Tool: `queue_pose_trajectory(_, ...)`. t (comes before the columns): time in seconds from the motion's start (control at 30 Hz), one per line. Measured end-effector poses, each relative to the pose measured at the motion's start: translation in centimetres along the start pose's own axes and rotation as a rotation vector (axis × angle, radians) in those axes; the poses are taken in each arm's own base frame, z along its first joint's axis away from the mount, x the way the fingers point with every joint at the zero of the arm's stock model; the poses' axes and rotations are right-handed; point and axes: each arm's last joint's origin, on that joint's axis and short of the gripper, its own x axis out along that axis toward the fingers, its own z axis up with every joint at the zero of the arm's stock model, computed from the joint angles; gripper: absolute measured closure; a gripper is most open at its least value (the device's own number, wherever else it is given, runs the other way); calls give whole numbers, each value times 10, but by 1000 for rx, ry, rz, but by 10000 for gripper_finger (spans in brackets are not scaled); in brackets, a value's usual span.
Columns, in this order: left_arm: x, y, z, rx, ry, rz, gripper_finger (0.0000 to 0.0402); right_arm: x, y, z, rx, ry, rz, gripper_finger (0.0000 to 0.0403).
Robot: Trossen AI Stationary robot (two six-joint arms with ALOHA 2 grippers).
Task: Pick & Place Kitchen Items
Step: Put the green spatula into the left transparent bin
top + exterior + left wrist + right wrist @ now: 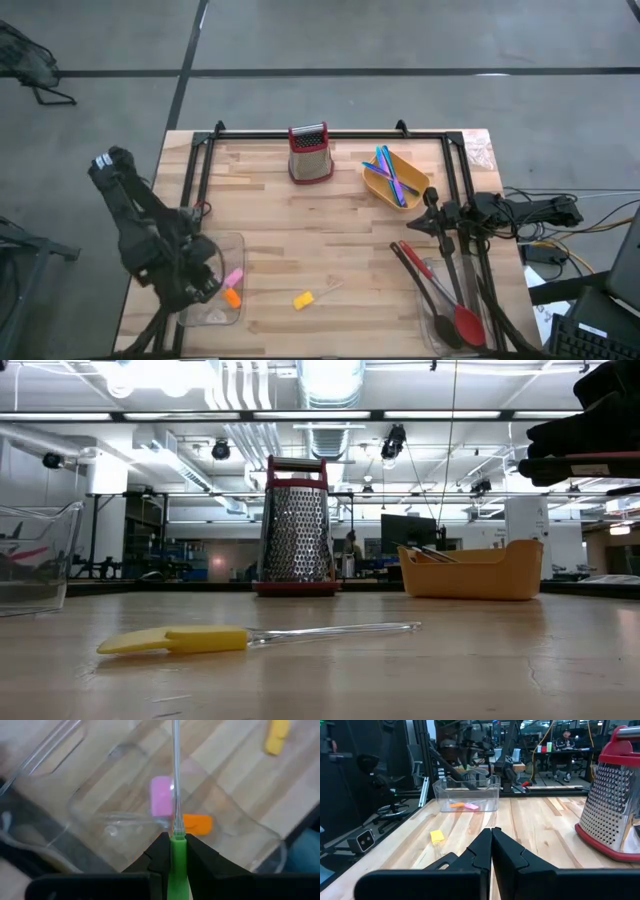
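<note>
Green plastic, the head of a clear-handled stick (pixel 176 857), is clamped in the left jaws (pixel 176 851) above the clear bin (pixel 215 310), presumably for release beside the pink piece (pixel 161 795) and orange piece (pixel 197 823). Right jaws (pixel 491 840) are held together, idle. The stick's far end is cut off.

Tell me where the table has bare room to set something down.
The widest bare patch lies mid-table, between the grater, the clear bin and the black and red spoons. The far left corner, left of the grater, is free too. The right side is crowded by the yellow tub and the right gripper.
</note>
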Motion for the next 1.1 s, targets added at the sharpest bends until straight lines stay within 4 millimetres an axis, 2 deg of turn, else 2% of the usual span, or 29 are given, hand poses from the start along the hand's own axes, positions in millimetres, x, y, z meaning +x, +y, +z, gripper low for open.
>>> queue_pose_trajectory(0.17,11,3,-15,-45,3,60,353,0,0,0,0,0,0,394)
queue_pose_trajectory(0.43,38,7,-25,-98,88,170,353,0,0,0,0,0,0,394)
queue_pose_trajectory(0.7,57,7,-30,-117,113,113,349,0,0,0,0,0,0,394)
queue_pose_trajectory(0.9,63,10,-31,-168,108,122,319,0,0,0,0,0,0,394)
queue_pose_trajectory(1.1,63,12,-30,-207,76,132,260,0,0,0,0,0,0,394)
